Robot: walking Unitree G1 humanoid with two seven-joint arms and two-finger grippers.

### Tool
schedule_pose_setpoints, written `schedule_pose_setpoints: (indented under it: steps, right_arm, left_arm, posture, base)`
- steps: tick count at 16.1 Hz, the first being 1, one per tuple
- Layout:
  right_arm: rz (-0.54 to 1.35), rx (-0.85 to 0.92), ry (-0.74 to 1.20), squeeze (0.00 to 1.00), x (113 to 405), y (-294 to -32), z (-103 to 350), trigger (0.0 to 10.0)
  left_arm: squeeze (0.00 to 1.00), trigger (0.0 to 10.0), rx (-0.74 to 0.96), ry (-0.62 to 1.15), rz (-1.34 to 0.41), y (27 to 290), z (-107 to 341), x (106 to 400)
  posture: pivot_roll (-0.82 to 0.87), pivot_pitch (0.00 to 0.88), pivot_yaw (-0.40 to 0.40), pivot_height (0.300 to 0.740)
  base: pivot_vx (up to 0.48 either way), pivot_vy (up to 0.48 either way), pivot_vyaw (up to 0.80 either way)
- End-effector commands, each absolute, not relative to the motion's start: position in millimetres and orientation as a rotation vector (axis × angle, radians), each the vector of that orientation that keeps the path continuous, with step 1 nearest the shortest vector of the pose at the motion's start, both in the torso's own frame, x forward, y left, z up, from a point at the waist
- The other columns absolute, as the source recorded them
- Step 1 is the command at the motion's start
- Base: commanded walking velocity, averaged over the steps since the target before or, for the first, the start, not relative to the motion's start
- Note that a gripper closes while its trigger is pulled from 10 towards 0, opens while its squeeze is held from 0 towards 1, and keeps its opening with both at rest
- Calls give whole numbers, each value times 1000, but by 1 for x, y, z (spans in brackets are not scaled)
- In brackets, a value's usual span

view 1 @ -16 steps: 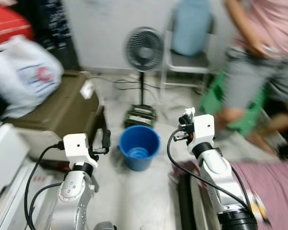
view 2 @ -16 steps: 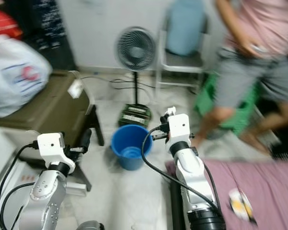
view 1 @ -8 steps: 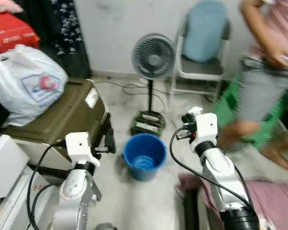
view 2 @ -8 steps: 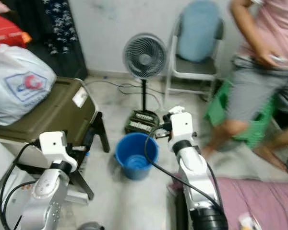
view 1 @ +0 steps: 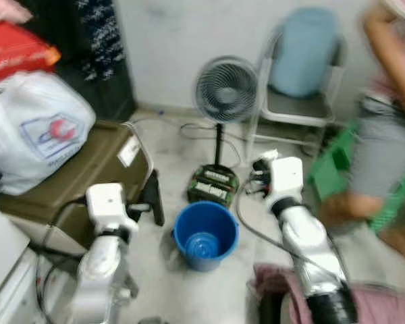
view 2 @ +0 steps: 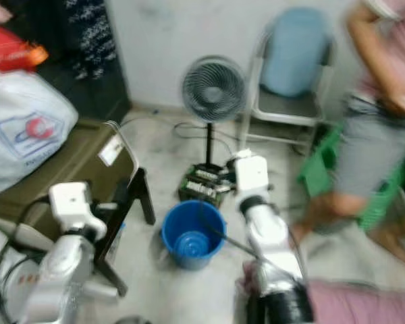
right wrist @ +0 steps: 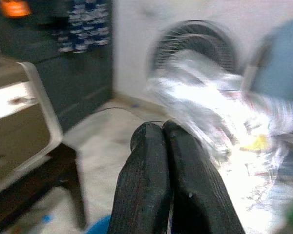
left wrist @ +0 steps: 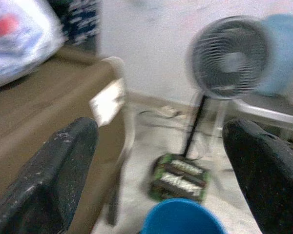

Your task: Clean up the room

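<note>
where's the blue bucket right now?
The blue bucket stands on the floor in the head views, centre, between the two arms, just in front of the fan's base and right of the brown box.

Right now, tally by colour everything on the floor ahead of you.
Blue: 2, round blue plastic bucket and blue-backed metal chair.
Grey: 1, grey standing fan.
Green: 2, green crate and green-black box at the fan's foot.
Total: 5.
</note>
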State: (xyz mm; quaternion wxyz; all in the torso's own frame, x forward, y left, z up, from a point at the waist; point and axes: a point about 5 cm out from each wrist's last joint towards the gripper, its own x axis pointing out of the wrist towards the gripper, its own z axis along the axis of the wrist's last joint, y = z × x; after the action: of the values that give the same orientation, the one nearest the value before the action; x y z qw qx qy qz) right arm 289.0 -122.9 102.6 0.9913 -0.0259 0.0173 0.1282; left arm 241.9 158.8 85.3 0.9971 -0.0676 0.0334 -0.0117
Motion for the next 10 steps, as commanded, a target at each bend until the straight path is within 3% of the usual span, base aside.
schedule_pose_setpoints:
  steps: [1,6,10]
  right_arm:
    - [257,-65,23,0,290,-123,106,10000]
    - [260,-61,21,0,290,-122,106,10000]
    - [259,-59,23,0,291,-122,106,10000]
  left_arm:
    - [0,10000,-136,67,-22,158,86,243]
    - [0,10000,-139,68,-19,157,85,243]
    - [0,10000,-140,71,-17,158,85,244]
  posture:
    - [2,16,-45,740]
    - [0,19,-45,740]
    - [0,23,-45,740]
  base:
    - [304,0,800]
    - [305,0,800]
    - [274,0,120]
